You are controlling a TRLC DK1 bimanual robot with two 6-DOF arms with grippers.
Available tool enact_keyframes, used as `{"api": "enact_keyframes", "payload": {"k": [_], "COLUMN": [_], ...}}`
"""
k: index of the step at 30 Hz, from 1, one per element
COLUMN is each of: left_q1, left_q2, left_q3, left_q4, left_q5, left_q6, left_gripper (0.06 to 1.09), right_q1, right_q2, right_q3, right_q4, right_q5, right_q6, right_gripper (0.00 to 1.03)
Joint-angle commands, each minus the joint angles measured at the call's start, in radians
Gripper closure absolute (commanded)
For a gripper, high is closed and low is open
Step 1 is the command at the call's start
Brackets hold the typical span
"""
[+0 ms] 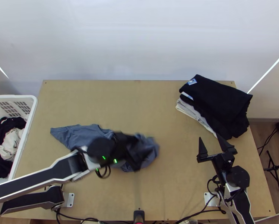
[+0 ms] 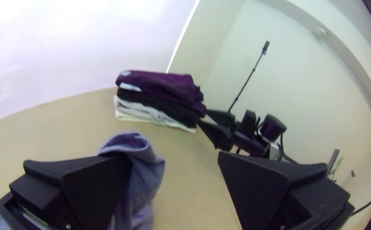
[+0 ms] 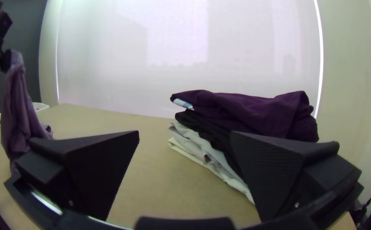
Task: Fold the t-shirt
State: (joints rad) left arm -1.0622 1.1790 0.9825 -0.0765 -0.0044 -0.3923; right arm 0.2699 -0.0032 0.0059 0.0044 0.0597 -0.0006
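Spreading seems the present step: the t-shirt (image 2: pixel 148 170) hangs bunched at the left gripper (image 2: pixel 175 156), parted wide like the right gripper (image 3: pixel 184 133), and next needs firm pinching.

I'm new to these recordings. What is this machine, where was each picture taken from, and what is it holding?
These are two robot arms, left and right. One picture looks down from above; the others come from cameras on each arm's wrist. On the table lie a crumpled blue-grey shirt and a stack of folded clothes. A laundry basket stands at the left. Part of the shirt hangs raised by the left hand, whose fingers stand apart; I can't tell if it's gripped. The right hand is open and empty.
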Motion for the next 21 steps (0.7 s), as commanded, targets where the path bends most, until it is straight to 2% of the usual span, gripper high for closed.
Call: {"api": "enact_keyframes", "payload": {"k": [1,6,10,15,18,20,21], "left_q1": [0.211,0.427,0.508,0.484,0.403,0.329,0.289], "left_q2": [-0.068,-0.167,-0.28,-0.314,-0.282,-0.255,-0.251], "left_q3": [0.151,0.185,0.119,0.002,-0.047,-0.062,-0.07], "left_q4": [-0.019,-0.147,-0.137,-0.12,-0.1,-0.111,-0.121], "left_q5": [0.004,0.021,0.024,0.023,-0.02,-0.009,0.027], "left_q6": [0.021,0.033,-0.034,-0.08,-0.091,-0.122,-0.149], "left_gripper": [0.1,0.1,0.1,0.1,0.1,0.11,0.11], "right_q1": [0.0,0.0,0.0,0.0,0.0,0.0,0.0], "right_q2": [0.0,0.0,0.0,0.0,0.0,0.0,0.0], "right_q3": [0.0,0.0,0.0,0.0,0.0,0.0,0.0], "right_q4": [0.0,0.0,0.0,0.0,0.0,0.0,0.0], "right_q5": [0.0,0.0,0.0,0.0,0.0,0.0,0.0], "right_q6": [-0.001,-0.001,-0.001,-0.001,-0.001,-0.001,0.002], "right_gripper": [0.04,0.04,0.04,0.04,0.04,0.04,0.04]}}
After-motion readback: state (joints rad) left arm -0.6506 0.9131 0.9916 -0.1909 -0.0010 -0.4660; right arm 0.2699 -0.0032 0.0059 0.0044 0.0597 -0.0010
